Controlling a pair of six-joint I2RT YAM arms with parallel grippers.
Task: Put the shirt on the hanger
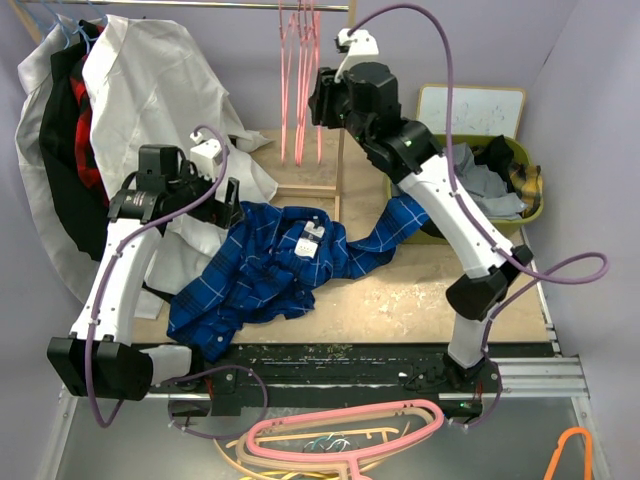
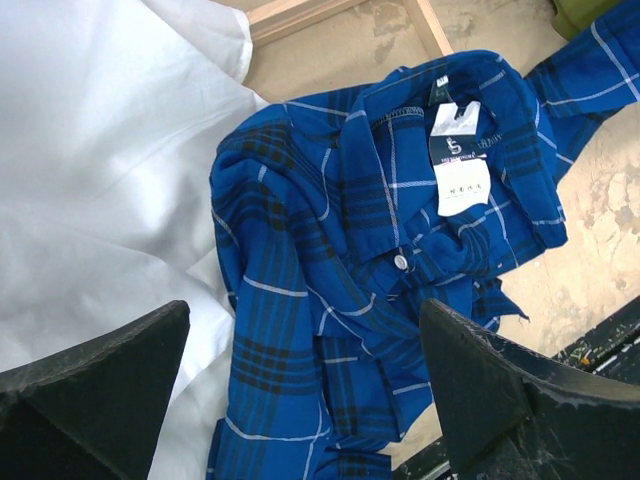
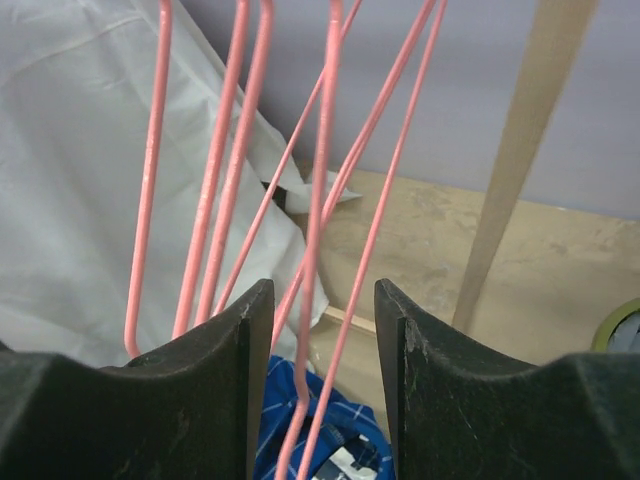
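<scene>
**A:** Black fingers (image 3: 200, 380) of the right claw (image 3: 320, 295) fill the wrist view, standing apart with pink wire between them. Which wire do we want?

**B:** The hanger (image 3: 318, 220), the thin one running down the middle of the gap. It hangs in a bunch of similar ones, beyond the shirt's far edge and well above it. Neither pad seems to touch it, so nothing is clamped.

**A:** A second wire slants through that gap too.

**B:** Yes, that's the risk. I'd shift sideways until one wire alone sits between the pads. Then close on a straight run and lift upward to free the hook, rather than dragging outward and tangling the bunch.

**A:** And the shirt (image 1: 270, 270)?

**B:** Crumpled on the desk (image 1: 420, 300), collar tags facing up, one sleeve trailing toward the green bin (image 1: 535, 205). The white garment (image 1: 150, 70) touches the shirt's left side. The left claw (image 2: 305, 320) hovers directly above the shirt, spread wide and holding nothing.

**A:** So it's well placed for the collar.

**B:** I think so, provided it pinches blue cloth only and leaves the white cloth alone.
</scene>
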